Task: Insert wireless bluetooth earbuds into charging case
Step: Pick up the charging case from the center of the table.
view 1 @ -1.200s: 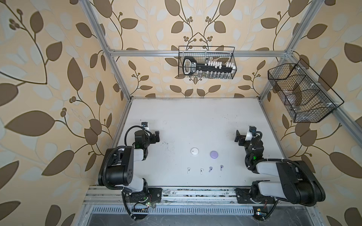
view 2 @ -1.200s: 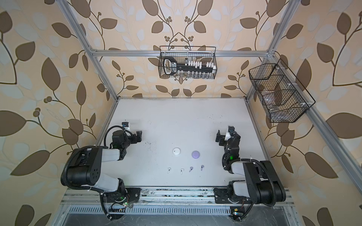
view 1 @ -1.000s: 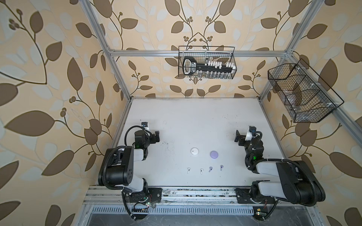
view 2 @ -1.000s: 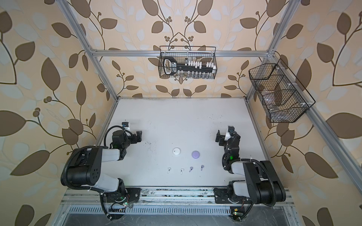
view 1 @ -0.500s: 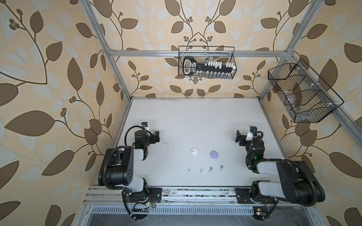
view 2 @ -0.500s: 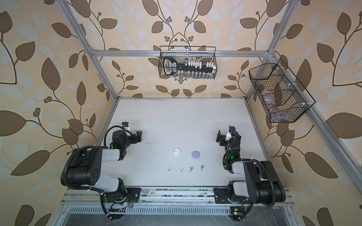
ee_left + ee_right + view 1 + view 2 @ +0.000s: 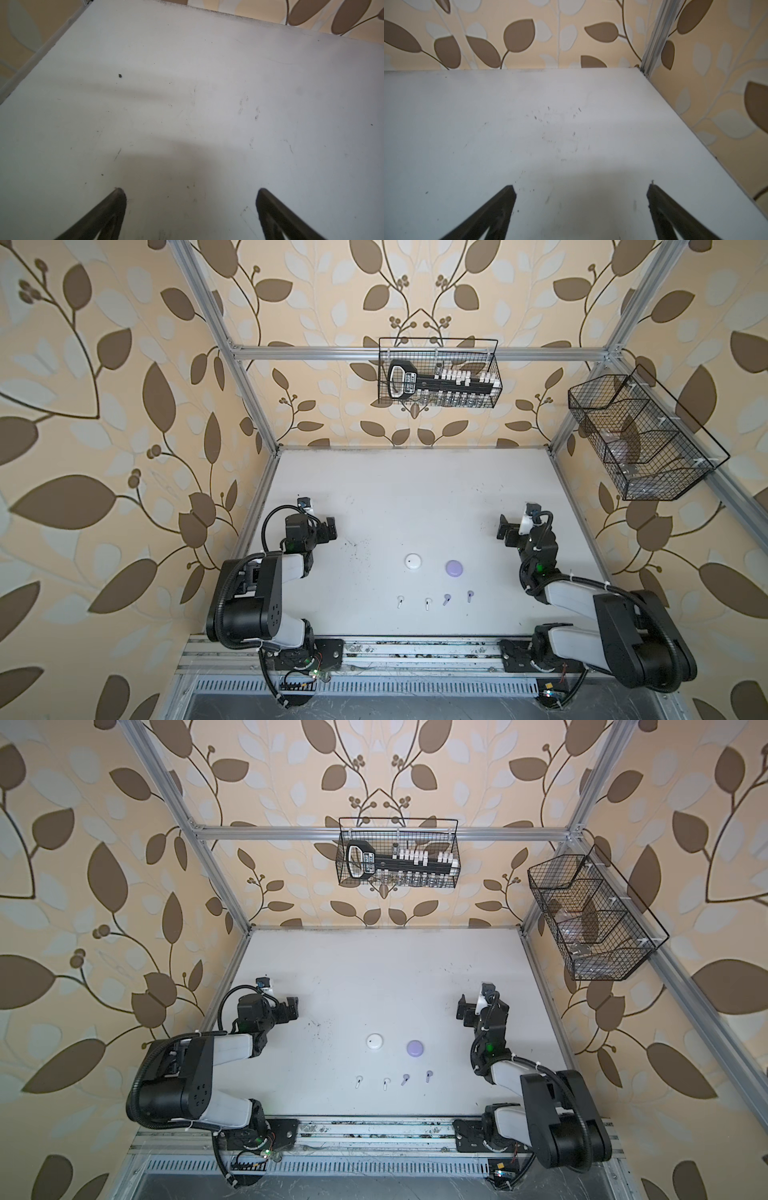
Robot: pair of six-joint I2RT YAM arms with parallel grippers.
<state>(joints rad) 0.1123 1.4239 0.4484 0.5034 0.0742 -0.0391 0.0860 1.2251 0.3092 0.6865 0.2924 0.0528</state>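
Note:
Two round charging cases lie mid-table in both top views, one white and one lavender. Nearer the front edge the wireless bluetooth earbuds lie in a row: two white and two lavender. My left gripper rests at the table's left side, open and holding nothing. Opposite it, my right gripper is also open with nothing in it. Both wrist views show only bare table between the fingers.
A wire basket with a black tool hangs on the back wall. Another wire basket hangs on the right wall. Aluminium frame posts stand at the back corners of the white table.

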